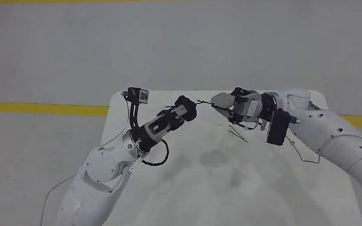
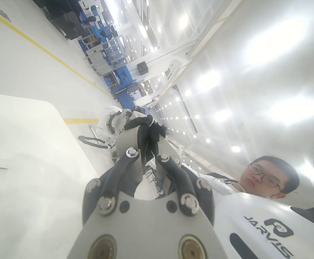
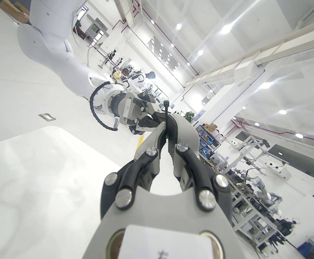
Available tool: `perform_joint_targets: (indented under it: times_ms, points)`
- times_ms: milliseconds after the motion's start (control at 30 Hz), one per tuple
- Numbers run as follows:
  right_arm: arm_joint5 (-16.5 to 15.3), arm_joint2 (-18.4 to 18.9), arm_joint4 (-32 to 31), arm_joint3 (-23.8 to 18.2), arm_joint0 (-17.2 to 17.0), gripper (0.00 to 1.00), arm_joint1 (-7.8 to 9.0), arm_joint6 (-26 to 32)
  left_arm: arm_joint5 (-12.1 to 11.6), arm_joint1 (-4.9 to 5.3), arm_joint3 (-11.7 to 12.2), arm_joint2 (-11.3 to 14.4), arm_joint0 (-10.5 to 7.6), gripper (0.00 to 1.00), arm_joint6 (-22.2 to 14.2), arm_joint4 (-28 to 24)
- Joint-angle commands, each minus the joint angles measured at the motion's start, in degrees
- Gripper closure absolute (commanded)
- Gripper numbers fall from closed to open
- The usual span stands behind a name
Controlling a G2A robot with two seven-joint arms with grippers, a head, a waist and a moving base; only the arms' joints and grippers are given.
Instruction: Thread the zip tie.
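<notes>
At the top view's upper middle, my right gripper pinches the zip tie, and my left gripper, closed narrow, sits just beside it.

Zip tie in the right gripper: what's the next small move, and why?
Probably nudge the left gripper toward the head of the zip tie, lining up with it: the right gripper is shut on the zip tie, head poking out, grippers almost meeting.

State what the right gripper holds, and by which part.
The right gripper pinches a zip tie by its strap, just below the head.
</notes>
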Motion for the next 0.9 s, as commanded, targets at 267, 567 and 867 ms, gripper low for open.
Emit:
perform_joint_targets:
  times_ms: [267,567,867]
  points:
    - [0.0,-2.4,1.0,0.2,1.1,1.00,-0.03,0.0,0.2,0.27,-0.4,0.3,0.06,1.00,-0.9,-1.7]
    - [0.0,-3.7,2.6,0.4,1.8,1.00,-0.36,0.0,0.4,0.51,-0.6,0.4,0.21,1.00,-1.0,-2.2]
    - [0.0,-4.9,2.6,0.1,2.6,1.00,-0.52,0.0,0.4,0.75,-0.8,0.4,0.33,1.00,-1.0,-2.4]
